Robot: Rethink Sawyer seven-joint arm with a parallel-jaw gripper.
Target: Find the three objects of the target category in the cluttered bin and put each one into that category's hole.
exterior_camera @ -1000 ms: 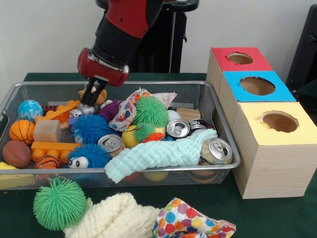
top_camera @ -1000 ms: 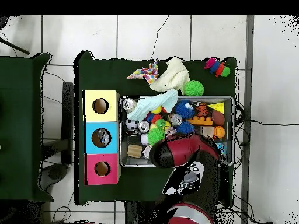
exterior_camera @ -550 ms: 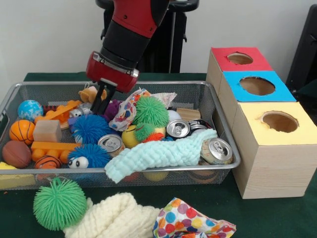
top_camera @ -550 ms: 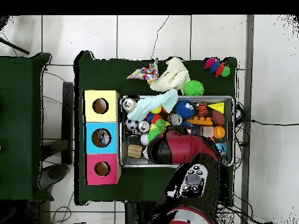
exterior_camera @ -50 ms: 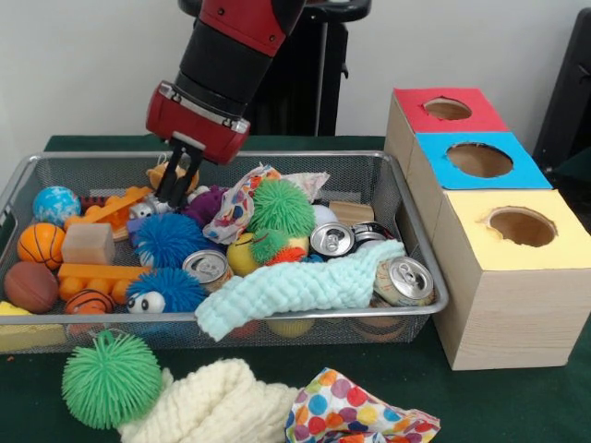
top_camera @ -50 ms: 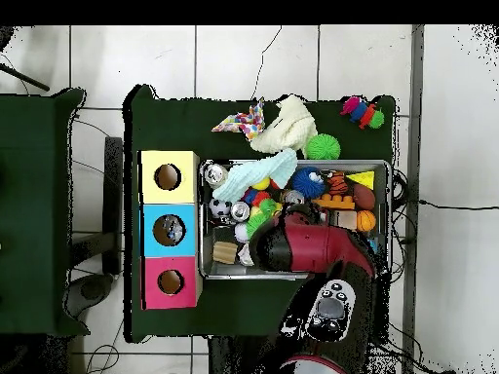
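**Desk:** Where is the arm, and what is it after?

**Operator:** I have the gripper (exterior_camera @ -50 ms: 175, 185) hanging low over the back left corner of the wire bin (exterior_camera @ -50 ms: 305, 155). It is just in front of a small tan soft toy (exterior_camera @ -50 ms: 162, 172), with a purple plush (exterior_camera @ -50 ms: 211, 201) on one side and an orange plastic block (exterior_camera @ -50 ms: 111, 208) on the other. The task names no category, so I am guessing from position that the tan toy is the target. In the overhead view my own arm (top_camera @ -50 ms: 310, 248) covers that corner.

**Desk:** How will the toy handle?

**Operator:** I judge it light and soft. It should squash under a pinch rather than slip, and nothing about it looks breakable. It sits half buried against the mesh wall. I would take it across the rounded top that shows, not by a loose edge, because its neighbours press close and could come up with it.

**Desk:** Is the gripper spread, closed, or holding anything?

**Operator:** Holding nothing. Whether it is spread or closed, I cannot tell. From the front its tip is a dark shape overlapping the toy. I can't see whether it touches the toy or only hangs in front of it.

**Desk:** And the drop?

**Operator:** Three boxes sit beside the bin, with the red hole (exterior_camera @ -50 ms: 447, 108), blue hole (exterior_camera @ -50 ms: 478, 159) and yellow hole (exterior_camera @ -50 ms: 522, 225).
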